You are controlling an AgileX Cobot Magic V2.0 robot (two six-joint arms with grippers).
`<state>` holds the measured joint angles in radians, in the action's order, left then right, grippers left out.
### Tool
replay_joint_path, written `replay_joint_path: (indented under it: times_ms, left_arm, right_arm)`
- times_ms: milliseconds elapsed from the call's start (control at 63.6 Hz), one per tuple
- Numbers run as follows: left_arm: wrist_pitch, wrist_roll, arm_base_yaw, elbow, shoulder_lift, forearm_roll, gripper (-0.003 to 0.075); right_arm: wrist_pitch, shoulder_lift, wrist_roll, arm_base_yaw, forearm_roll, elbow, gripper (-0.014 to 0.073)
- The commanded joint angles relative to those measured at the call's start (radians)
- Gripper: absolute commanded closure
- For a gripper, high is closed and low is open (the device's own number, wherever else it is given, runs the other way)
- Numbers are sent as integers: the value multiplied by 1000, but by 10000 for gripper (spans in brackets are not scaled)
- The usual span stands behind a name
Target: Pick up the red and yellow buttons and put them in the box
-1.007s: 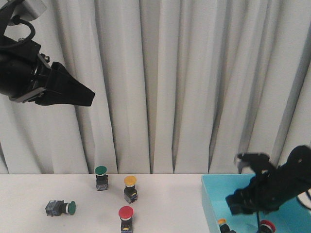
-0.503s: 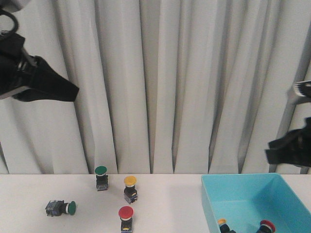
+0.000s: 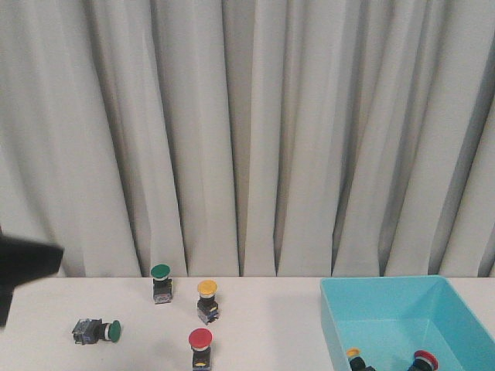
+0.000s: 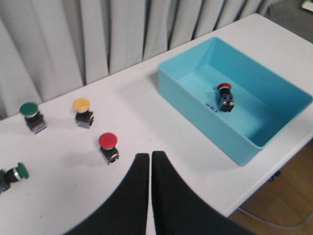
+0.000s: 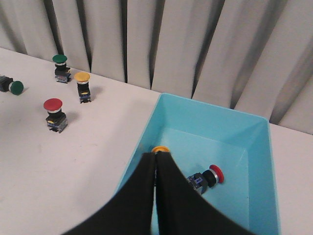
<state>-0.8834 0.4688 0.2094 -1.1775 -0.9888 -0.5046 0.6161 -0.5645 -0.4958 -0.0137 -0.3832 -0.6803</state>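
Front view: right arm gone from over box point(image 3: 456, 297) since a second ago; left arm dropped to dark sliver at frame edge. Red button point(image 3: 424, 359) and yellow one point(image 3: 354, 355) lie inside box, so that drop looks done. Red button point(image 3: 200, 338) and yellow button point(image 3: 206, 288) on table wait.

Left wrist view: left gripper point(image 4: 150, 159) pressed closed, empty, above table near red button point(image 4: 108, 141).

Right wrist view: right gripper point(image 5: 156, 155) closed, holds nothing, above box near wall.
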Motion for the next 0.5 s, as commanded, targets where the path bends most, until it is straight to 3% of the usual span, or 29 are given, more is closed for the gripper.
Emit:
replay_joint_path:
  times_ms: [0,173,488]
  left_arm:
    - [184,-7,0,100,95,-29,727]
    - [311,-8,0,224,230,-29,727]
    - [262,-8,0,231,308,-28,727]
  right_arm:
    - [-38,55,-10,3,-6,1,602]
    - [-2,104,-10,3,-7,3,602]
    - [-2,105,-10,3,-7,3,602]
